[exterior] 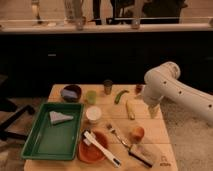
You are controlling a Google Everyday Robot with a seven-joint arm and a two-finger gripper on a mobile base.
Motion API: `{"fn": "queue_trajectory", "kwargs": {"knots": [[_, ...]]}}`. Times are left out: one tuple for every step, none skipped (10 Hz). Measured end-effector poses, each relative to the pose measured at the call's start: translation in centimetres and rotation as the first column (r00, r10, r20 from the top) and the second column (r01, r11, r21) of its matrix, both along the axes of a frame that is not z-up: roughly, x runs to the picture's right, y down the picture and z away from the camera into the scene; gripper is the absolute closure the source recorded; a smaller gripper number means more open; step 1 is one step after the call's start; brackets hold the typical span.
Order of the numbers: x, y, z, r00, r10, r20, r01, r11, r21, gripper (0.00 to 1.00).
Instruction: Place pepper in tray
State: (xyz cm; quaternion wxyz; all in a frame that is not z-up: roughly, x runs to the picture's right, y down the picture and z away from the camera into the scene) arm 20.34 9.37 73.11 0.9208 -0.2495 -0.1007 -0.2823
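Observation:
The pepper (120, 96), small, curved and dark green, lies on the wooden table (155, 132) near its far edge, right of centre. The bright-green tray (41, 141) sits at the table's front left with a grey wedge-shaped piece (60, 117) in it. My gripper (152, 111) hangs from the white arm (172, 90) over the table's right side, to the right of the pepper and apart from it, just right of a pale yellow elongated piece (130, 109).
A dark bowl (71, 92), a light-green cup (90, 96) and a dark cup (108, 86) stand along the far edge. A white cup (93, 114), an orange-red bowl (93, 148) with a white utensil, a fork (116, 135), an apple (137, 133) and a brush (142, 154) fill the front.

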Motion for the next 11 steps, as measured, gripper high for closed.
{"fn": "queue_trajectory", "kwargs": {"knots": [[-0.3, -0.3, 0.1, 1.000, -0.022, 0.020, 0.022, 0.9997, 0.009, 0.20], [-0.3, -1.0, 0.8, 0.998, -0.050, 0.047, 0.049, 0.9986, 0.019, 0.20], [-0.7, -2.0, 1.8, 0.994, -0.079, 0.081, 0.077, 0.9967, 0.027, 0.20], [-0.9, -3.4, 3.1, 0.988, -0.111, 0.107, 0.108, 0.9934, 0.039, 0.20], [-0.9, -4.5, 4.3, 0.983, -0.134, 0.128, 0.130, 0.9907, 0.040, 0.20], [-1.7, -6.5, 6.6, 0.970, -0.176, 0.170, 0.170, 0.9843, 0.047, 0.20], [-2.1, -7.2, 7.8, 0.962, -0.195, 0.191, 0.189, 0.9809, 0.045, 0.20], [-2.3, -7.6, 8.8, 0.956, -0.208, 0.205, 0.203, 0.9781, 0.046, 0.20], [-2.5, -7.7, 10.3, 0.951, -0.219, 0.219, 0.215, 0.9757, 0.041, 0.20], [-3.1, -7.1, 11.9, 0.947, -0.222, 0.232, 0.220, 0.9750, 0.034, 0.20], [-3.4, -6.5, 12.9, 0.944, -0.225, 0.239, 0.225, 0.9739, 0.029, 0.20]]}}
